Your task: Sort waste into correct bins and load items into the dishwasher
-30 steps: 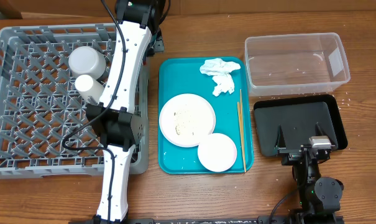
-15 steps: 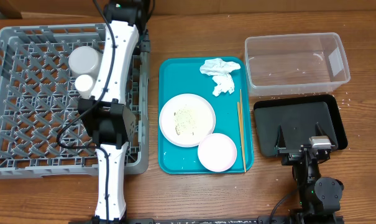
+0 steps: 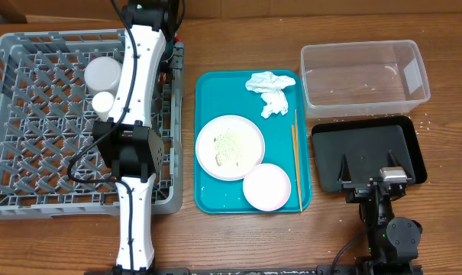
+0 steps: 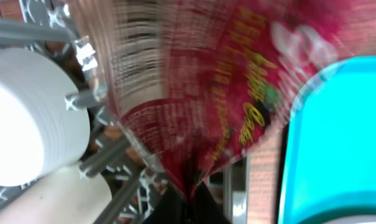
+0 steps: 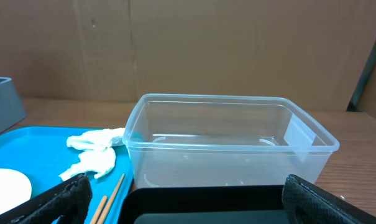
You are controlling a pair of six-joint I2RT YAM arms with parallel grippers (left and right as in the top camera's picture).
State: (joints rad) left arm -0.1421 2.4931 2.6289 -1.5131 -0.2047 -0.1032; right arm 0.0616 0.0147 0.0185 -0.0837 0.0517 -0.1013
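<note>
The red-and-white sauce packet (image 4: 206, 81) is pinched by one edge in the left tool (image 4: 189, 186), whose jaws are closed on it. It is held above the grey rack's (image 3: 32, 153) 2 o'clock corner, beside the teal tray (image 3: 208, 195). It is being lowered toward the rack. The right tool (image 5: 188, 202) waits wide and empty at 5 o'clock.

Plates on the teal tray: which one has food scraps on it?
The larger plate, mid-left on the teal tray: pale rice-like scraps are scattered over it. The smaller plate, toward the tray's near right corner, looks clean.
</note>
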